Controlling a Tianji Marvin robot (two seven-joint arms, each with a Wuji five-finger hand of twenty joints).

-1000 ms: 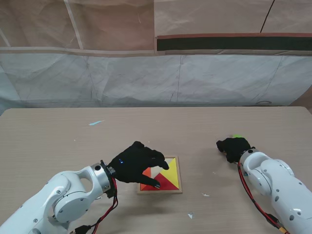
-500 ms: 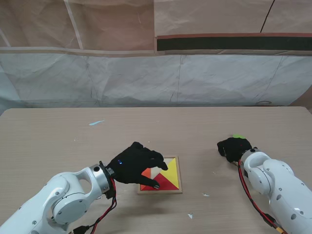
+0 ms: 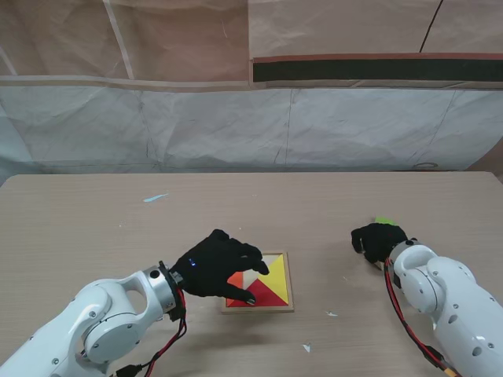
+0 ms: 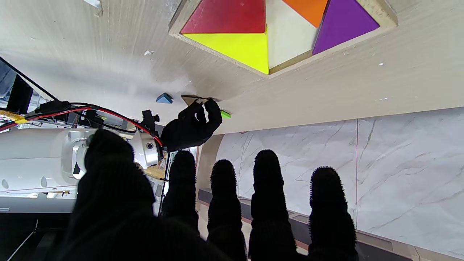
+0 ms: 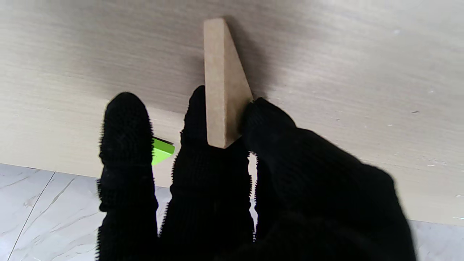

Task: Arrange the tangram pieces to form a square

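Note:
The wooden tray (image 3: pixel 288 284) lies at the table's middle with red (image 3: pixel 271 296), yellow (image 3: pixel 275 276) and orange (image 3: pixel 236 277) pieces in it. The left wrist view adds a purple piece (image 4: pixel 342 21) and a bare patch (image 4: pixel 286 32). My left hand (image 3: pixel 218 265) hovers over the tray's left part, open, fingers (image 4: pixel 266 170) spread. My right hand (image 3: pixel 379 239) sits to the right of the tray, shut on a plain tan piece (image 5: pixel 221 83), pinched on edge between thumb and finger. A green piece (image 3: pixel 384 220) lies just beyond that hand.
A small blue piece (image 4: pixel 164 98) lies on the table near my right arm, seen only in the left wrist view. A pale blue scrap (image 3: pixel 154 198) sits far left. White flecks (image 3: pixel 307 346) dot the table nearer to me.
My right hand has drifted slightly to the right and nearer to me with the tan piece. My left hand has barely moved over the tray.

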